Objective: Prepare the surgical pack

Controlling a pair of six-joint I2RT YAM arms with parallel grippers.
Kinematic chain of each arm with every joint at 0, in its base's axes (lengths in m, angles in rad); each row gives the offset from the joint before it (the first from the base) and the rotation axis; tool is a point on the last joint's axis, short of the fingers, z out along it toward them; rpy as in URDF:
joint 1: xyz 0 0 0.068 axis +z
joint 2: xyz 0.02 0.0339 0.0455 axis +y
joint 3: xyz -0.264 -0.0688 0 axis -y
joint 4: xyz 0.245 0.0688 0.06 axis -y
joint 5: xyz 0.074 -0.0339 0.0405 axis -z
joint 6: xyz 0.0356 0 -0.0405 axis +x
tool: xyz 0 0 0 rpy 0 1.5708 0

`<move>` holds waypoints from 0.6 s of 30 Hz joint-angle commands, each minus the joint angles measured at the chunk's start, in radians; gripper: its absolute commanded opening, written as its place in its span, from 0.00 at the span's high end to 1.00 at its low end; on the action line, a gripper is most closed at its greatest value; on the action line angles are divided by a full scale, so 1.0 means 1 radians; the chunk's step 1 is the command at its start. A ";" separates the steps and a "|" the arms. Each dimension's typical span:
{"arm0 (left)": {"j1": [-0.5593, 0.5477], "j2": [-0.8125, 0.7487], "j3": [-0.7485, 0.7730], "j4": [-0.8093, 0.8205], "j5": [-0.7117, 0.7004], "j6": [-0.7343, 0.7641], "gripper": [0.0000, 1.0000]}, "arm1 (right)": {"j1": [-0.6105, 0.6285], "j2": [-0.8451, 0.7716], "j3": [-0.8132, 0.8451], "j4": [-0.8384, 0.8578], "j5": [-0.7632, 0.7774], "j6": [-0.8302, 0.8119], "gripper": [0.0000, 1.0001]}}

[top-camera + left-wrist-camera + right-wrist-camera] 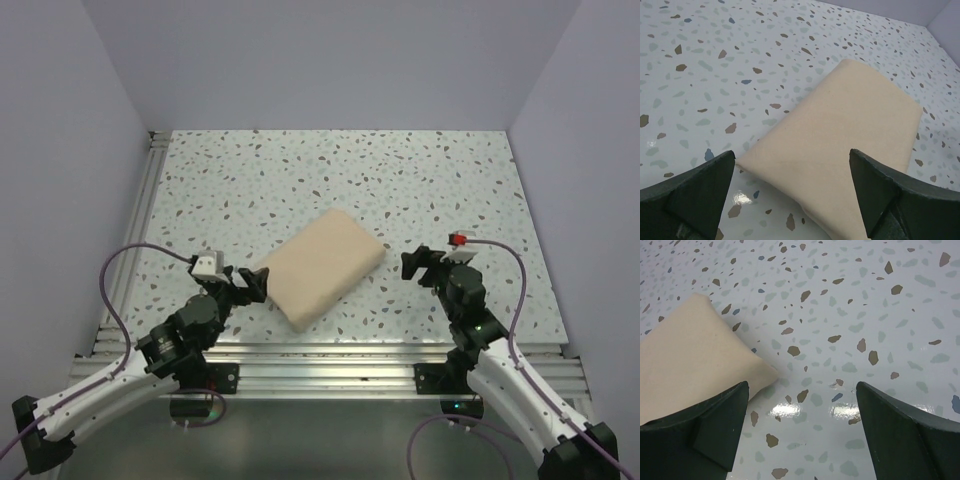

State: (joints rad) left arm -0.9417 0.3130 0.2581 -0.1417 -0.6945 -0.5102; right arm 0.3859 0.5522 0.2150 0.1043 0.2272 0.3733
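The surgical pack (pixel 325 264) lies as a folded tan cloth bundle, slanted in the middle of the speckled table; nothing of its contents shows. My left gripper (pixel 262 280) hovers at the bundle's near-left corner, jaws wide open, nothing held. In the left wrist view the surgical pack (pixel 850 130) fills the space ahead of the left gripper (pixel 792 162). My right gripper (pixel 412 264) stands open just right of the bundle, apart from it. Through the right wrist camera the surgical pack (pixel 690 360) shows at left, and the right gripper (pixel 802 390) frames bare table.
The speckled table (pixel 300 180) runs back to grey walls on three sides. A metal rail (pixel 330 360) borders the near edge where both arm bases are bolted. Purple cables (pixel 120 262) loop from each wrist.
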 commanded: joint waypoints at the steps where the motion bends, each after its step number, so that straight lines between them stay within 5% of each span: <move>1: 0.006 -0.028 -0.046 0.180 0.027 0.075 0.00 | -0.002 -0.029 -0.020 0.107 0.041 -0.014 0.08; 18: 0.006 0.089 -0.005 0.143 0.010 0.035 0.00 | -0.001 0.045 -0.006 0.136 0.011 -0.001 0.14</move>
State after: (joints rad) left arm -0.9417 0.4019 0.2169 -0.0601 -0.6773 -0.4786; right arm 0.3859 0.6064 0.1905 0.1818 0.2409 0.3733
